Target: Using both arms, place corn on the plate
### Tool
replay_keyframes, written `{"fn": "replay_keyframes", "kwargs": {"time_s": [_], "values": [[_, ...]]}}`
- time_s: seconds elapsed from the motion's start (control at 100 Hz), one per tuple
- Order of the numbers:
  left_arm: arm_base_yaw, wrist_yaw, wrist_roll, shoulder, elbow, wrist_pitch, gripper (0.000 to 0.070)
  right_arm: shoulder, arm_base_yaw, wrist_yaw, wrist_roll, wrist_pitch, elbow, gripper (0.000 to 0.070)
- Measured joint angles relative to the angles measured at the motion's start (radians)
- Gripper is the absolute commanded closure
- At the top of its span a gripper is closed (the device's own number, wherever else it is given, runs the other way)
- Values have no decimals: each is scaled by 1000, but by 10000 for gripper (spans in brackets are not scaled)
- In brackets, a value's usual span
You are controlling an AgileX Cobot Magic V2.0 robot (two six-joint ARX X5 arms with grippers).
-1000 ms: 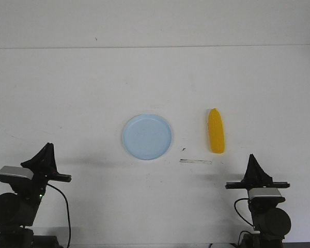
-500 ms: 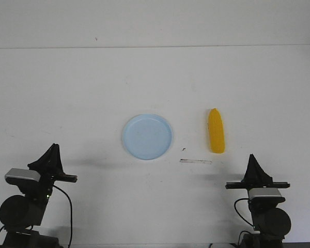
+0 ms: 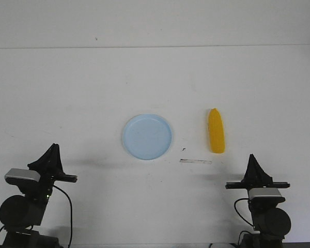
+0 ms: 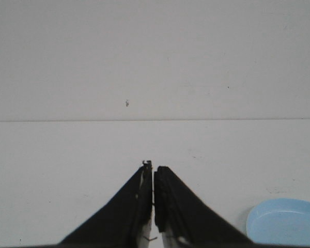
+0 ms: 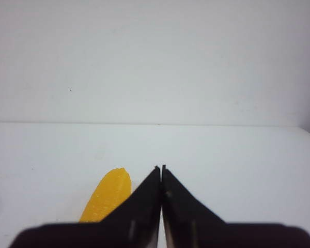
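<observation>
Your right gripper [image 3: 251, 157] sits at the near right edge of the table [image 3: 67, 82] with its two fingers pressed together and nothing between them; the right wrist view shows only a hairline seam between the tips [image 5: 161, 168]. Your left gripper [image 3: 53, 148] waits at the near left edge, also pinched closed and empty, as the left wrist view [image 4: 152, 164] confirms.

You have one corn [image 3: 216, 130] to deal with. It lies flat on the table, lengthwise away from you, just ahead of the right gripper and slightly toward the centre, clear of the fingers. From the right wrist camera you see its yellow tip [image 5: 107, 195] poking out beside the closed fingers.

You have one plate [image 3: 147, 136], pale blue, lying near the table's middle, between the two arms and apart from the corn. It is well ahead of the left gripper and off to its inner side; the left wrist view catches only an edge of it [image 4: 287, 222].

You also have one thin pale strip [image 3: 196, 161], possibly tape, lying flat on the table between plate and corn, nearer you, with a tiny dark speck [image 3: 183, 149] just beyond it.
</observation>
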Motion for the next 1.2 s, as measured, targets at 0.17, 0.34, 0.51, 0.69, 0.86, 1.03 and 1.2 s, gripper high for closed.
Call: {"fn": "replay_keyframes", "kwargs": {"time_s": [0.17, 0.34, 0.51, 0.69, 0.86, 1.03, 1.2], "values": [[0, 0, 0, 0, 0, 0, 700, 0, 0, 0, 0, 0, 0, 699], [0, 0, 0, 0, 0, 0, 700, 0, 0, 0, 5, 3, 0, 699], [0, 0, 0, 0, 0, 0, 700, 13, 0, -31, 47, -10, 24, 699], [0, 0, 0, 0, 0, 0, 700, 127, 0, -32, 54, -61, 172, 699], [0, 0, 0, 0, 0, 0, 700, 364, 11, -57, 53, -106, 347, 699], [0, 0, 0, 0, 0, 0, 700, 648, 59, -58, 17, -110, 513, 699], [0, 0, 0, 0, 0, 0, 700, 904, 110, -58, 0, -160, 665, 699]]}}
